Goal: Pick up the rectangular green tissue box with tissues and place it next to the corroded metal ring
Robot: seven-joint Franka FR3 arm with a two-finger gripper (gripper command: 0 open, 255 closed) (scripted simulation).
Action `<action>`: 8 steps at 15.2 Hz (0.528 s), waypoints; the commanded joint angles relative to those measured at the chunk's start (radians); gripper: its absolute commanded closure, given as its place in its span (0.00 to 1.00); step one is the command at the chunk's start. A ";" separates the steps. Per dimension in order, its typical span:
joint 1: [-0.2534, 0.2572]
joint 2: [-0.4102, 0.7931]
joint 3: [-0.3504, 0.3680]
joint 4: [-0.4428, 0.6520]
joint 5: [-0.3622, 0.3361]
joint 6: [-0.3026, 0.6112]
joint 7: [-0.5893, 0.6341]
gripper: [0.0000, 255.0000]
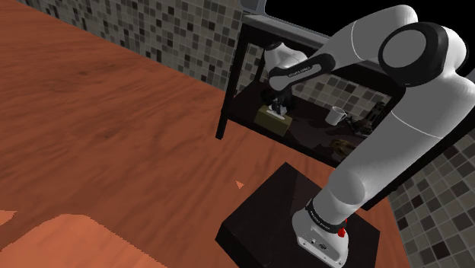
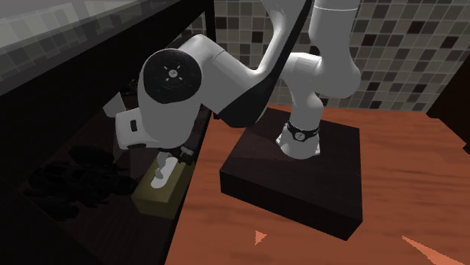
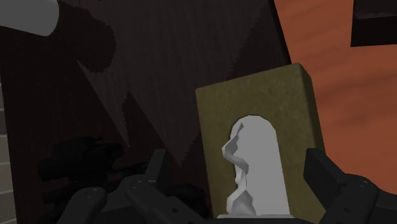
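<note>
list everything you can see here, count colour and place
tissue box: one, olive with white tissue, lower shelf
mug: one, white, same shelf, right of the box in the shoulder view
dark objects: several, black, too dim to name, beside the box
table: one, dark, by the tiled wall
stand: one, black, on the reddish wooden floor
arm: one, white with dark joints, on the stand
tool: one, black, open, astride the box
</note>
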 commanded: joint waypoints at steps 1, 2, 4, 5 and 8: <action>-0.008 0.011 -0.008 -0.010 -0.007 0.027 0.005 0.00; -0.012 0.017 -0.012 -0.015 -0.012 0.039 0.007 0.00; -0.014 0.020 -0.014 -0.018 -0.015 0.046 0.009 0.00; -0.014 0.020 -0.014 -0.018 -0.015 0.046 0.009 0.00; -0.014 0.020 -0.014 -0.018 -0.015 0.046 0.009 0.00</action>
